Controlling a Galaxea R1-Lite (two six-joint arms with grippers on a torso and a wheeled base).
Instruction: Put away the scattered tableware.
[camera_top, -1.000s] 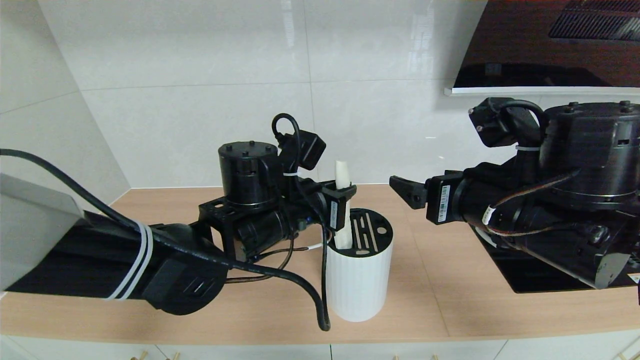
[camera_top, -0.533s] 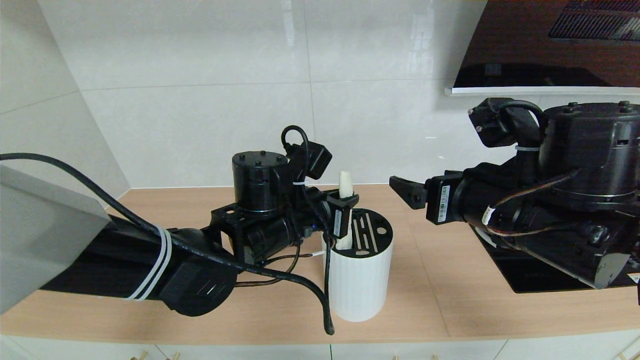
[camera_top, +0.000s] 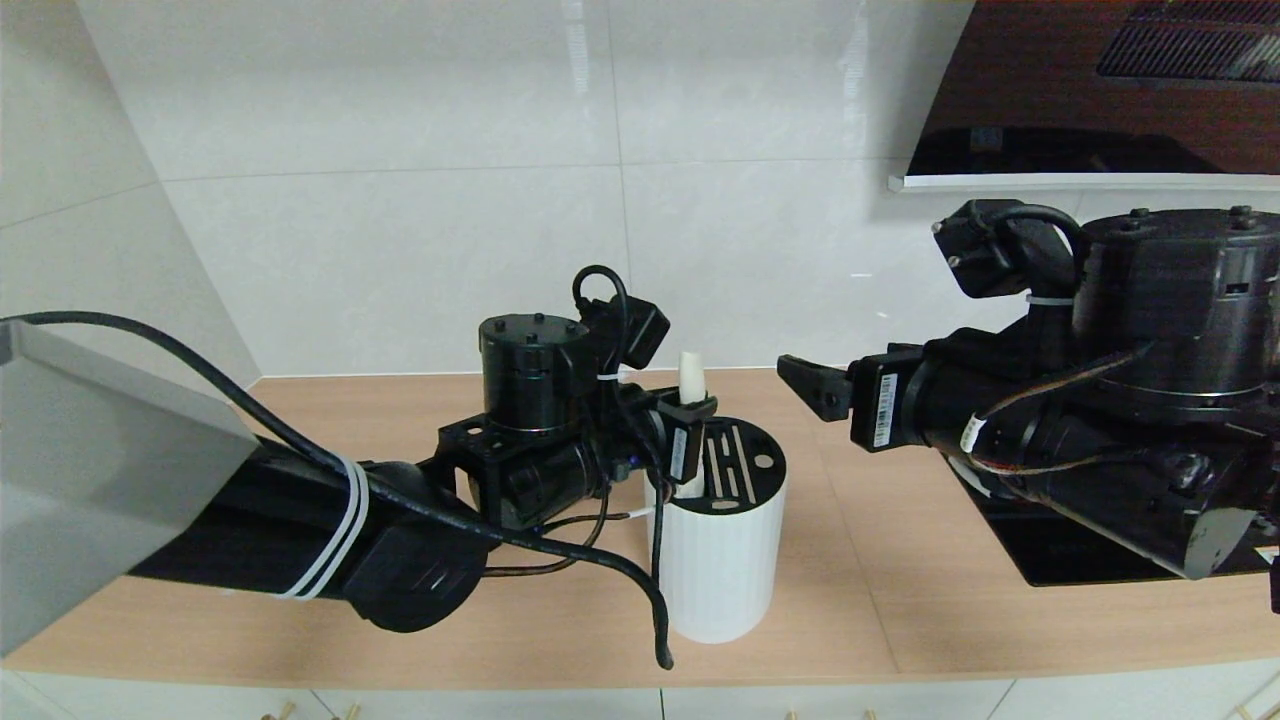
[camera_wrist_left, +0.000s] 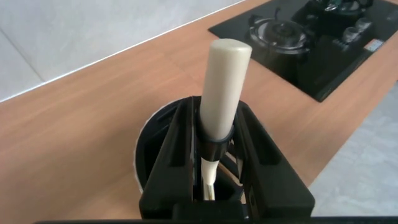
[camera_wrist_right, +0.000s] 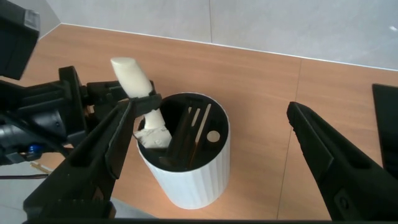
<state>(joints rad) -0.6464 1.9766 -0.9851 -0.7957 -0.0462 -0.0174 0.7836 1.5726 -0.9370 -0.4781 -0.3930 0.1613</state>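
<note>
Cream-coloured utensil handle (camera_top: 688, 372) is standing near upright, its long axis pointing straight down and its lower end sitting in an opening of the white slotted holder (camera_top: 720, 570) on the wooden worktop (camera_top: 900, 610). Left gripper (camera_top: 688, 408) is clamping the handle partway up, directly above that opening, so the coming move is judged a straight lowering and release. Right gripper (camera_top: 806, 386) is hanging spread wide and holding nothing, off to the holder's right.

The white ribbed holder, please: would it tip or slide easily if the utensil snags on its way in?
The holder looks taller than wide, so a sideways snag from the cream-handled utensil might tip it. The smooth wooden counter probably lets it slide.
</note>
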